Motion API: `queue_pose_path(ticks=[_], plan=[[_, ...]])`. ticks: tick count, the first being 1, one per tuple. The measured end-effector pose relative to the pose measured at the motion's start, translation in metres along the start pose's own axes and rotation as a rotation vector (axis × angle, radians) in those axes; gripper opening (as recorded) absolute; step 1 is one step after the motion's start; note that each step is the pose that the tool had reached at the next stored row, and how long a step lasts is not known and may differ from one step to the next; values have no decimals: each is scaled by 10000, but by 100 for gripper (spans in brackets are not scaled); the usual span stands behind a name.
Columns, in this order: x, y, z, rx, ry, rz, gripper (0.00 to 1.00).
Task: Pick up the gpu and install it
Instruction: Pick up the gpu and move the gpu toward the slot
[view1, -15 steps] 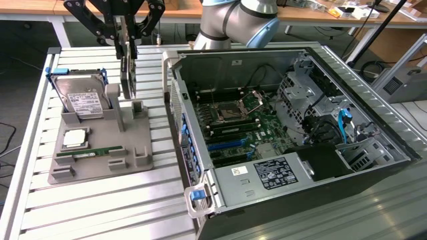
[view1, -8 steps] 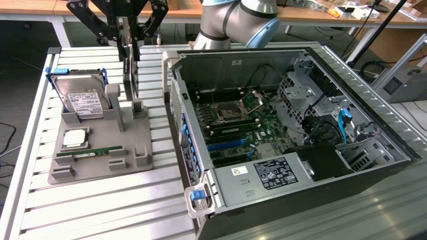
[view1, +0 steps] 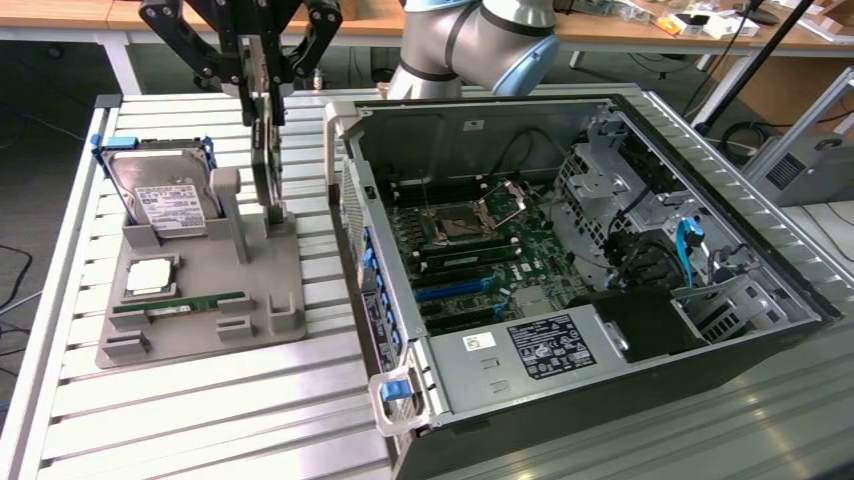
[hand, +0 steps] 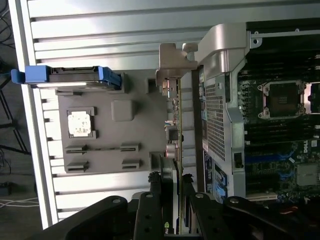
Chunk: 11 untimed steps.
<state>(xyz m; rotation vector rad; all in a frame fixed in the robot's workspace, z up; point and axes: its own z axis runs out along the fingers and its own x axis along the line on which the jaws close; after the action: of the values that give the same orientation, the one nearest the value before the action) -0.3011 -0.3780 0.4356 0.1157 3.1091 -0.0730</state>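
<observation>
gpu (view1: 271, 160): thin dark card, seen edge-on in both views, standing upright over the grey fixture (view1: 267, 320) on the slatted worktop (view1: 200, 410). In the wrist view the gpu (hand: 176, 125) is a narrow strip with small parts along its face and a silvery metal bracket (hand: 172, 62) bent over at the far end. Its lower end meets the upright holder at the fixture's back. Probably seated in the slot, but cannot tell if it is just clear.

Pincer (view1: 267, 105) comes straight down from above, black linkages spread wide, arm (view1: 467, 40) behind it at the back edge of the worktop. Pincer (hand: 172, 182) is pinching the gpu's upper edge, one finger (hand: 156, 197) on each flat face.

Room: the open computer case (view1: 561, 250) lies on its side, its near metal wall just beside the card on the exterior view's right, with a narrow gap. The hard drive in a blue frame (view1: 160, 195) leans in its cradle on the exterior view's left, apart from the card. A square chip (view1: 150, 275) and a green RAM stick (view1: 180, 303) lie lower on the fixture, well away from the pincer. The motherboard (view1: 481, 240) is exposed, blue slots (view1: 447, 290) uncovered near the case's front wall.
</observation>
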Motion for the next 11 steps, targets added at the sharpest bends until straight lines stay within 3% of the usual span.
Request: queue_pose_path(ticks=[3, 6, 11], plan=[[-8, 0, 0, 67, -5, -3, 27], [-21, 2, 1, 175, -14, -5, 27], [-32, 2, 1, 279, -21, -8, 27]])
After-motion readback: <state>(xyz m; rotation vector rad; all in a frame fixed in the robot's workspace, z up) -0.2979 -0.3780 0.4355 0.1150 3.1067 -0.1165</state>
